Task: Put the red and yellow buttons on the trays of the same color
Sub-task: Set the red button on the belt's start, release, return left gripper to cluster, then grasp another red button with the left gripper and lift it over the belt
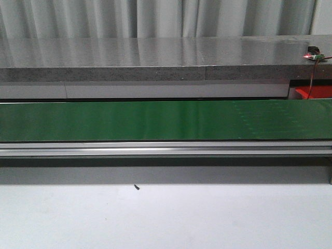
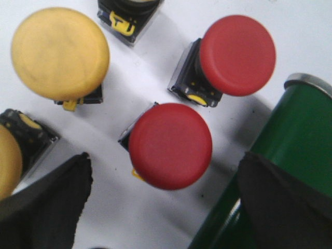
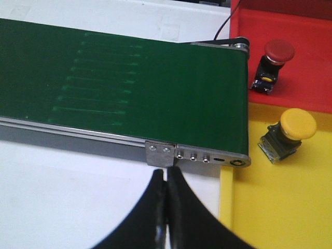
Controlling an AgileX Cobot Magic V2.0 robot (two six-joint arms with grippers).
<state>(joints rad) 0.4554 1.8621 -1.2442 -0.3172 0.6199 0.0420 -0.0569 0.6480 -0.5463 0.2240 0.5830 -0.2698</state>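
In the left wrist view, my left gripper (image 2: pixel 163 194) hangs open over a group of buttons on the white table. A red button (image 2: pixel 170 145) lies just ahead of the gap between its fingers, untouched. A second red button (image 2: pixel 237 54) and a yellow button (image 2: pixel 59 52) lie farther off, and another yellow cap (image 2: pixel 8 161) shows at the frame's edge. In the right wrist view, my right gripper (image 3: pixel 166 176) is shut on nothing above the white table. The red tray (image 3: pixel 306 62) holds a red button (image 3: pixel 279 51). The yellow tray (image 3: pixel 280 207) holds a yellow button (image 3: pixel 297 123).
The green conveyor belt (image 1: pixel 166 120) runs across the front view; neither arm shows there. Its end roller (image 2: pixel 295 140) stands close beside my left gripper's finger. The belt's other end (image 3: pixel 155 88) stops at the two trays. A grey counter (image 1: pixel 155 59) lies behind.
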